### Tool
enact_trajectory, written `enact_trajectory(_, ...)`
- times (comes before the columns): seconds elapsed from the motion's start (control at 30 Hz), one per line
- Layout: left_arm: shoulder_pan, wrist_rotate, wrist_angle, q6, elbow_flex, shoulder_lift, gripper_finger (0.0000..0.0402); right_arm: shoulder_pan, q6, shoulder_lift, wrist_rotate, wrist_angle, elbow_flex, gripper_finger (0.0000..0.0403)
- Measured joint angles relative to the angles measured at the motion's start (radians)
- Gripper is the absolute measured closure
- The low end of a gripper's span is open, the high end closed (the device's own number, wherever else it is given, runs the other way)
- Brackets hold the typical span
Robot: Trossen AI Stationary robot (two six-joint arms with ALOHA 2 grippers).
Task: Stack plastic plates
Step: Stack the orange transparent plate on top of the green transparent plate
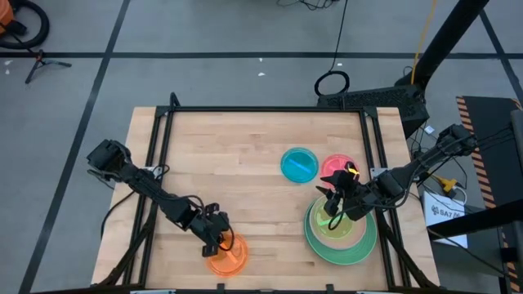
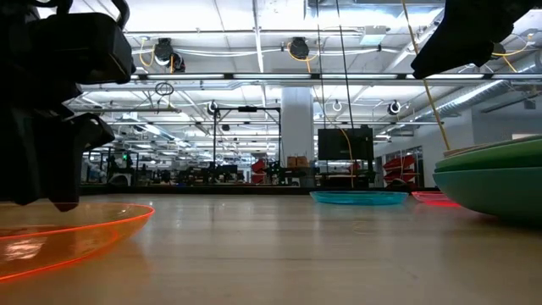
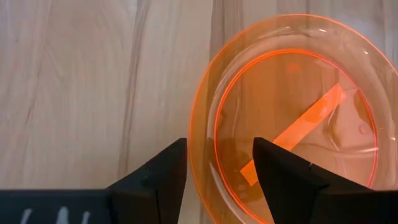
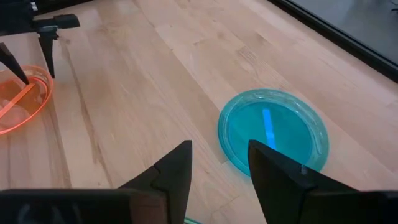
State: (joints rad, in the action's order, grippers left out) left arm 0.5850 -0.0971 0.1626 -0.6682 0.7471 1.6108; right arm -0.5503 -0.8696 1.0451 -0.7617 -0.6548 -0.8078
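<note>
A small translucent orange plate [image 1: 229, 260] [image 3: 292, 118] lies flat near the table's near edge. My left gripper [image 1: 219, 241] [image 3: 221, 168] is open over the plate's left rim, one finger inside the rim and one outside. Whether a finger touches the plate, I cannot tell. At the right stands a stack of plates [image 1: 351, 245] [image 2: 491, 182]: a large green one over teal, smaller pink and yellow-green ones inside it. My right gripper [image 1: 331, 206] [image 4: 219, 168] hovers open above that stack, holding nothing. A blue plate [image 1: 299, 164] [image 4: 273, 130] and a red plate [image 1: 337, 166] lie flat behind the stack.
Bare wood stretches across the table's left and middle [image 1: 237, 155]. A black frame rail [image 1: 261, 109] runs along the far edge and down both sides. The blue and red plates sit close together just beyond the stack. A room with equipment shows beyond the table.
</note>
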Motion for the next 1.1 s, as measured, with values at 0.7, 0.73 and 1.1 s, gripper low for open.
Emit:
enact_trajectory(0.7, -0.001, 0.003, -0.086, -0.024, -0.042, 0.007, 0.0218, 0.0, 0.003, 0.0, -0.001, 0.0, 0.0, 0.0254)
enact_trajectory(0.73, -0.002, 0.003, -0.086, -0.023, -0.042, 0.007, 0.0224, 0.0, 0.003, 0.0, -0.001, 0.0, 0.0, 0.0254)
enact_trajectory(1.1, -0.012, 0.003, -0.08, -0.008, -0.042, 0.007, 0.0312, 0.0, 0.003, 0.0, -0.001, 0.0, 0.0, 0.0254)
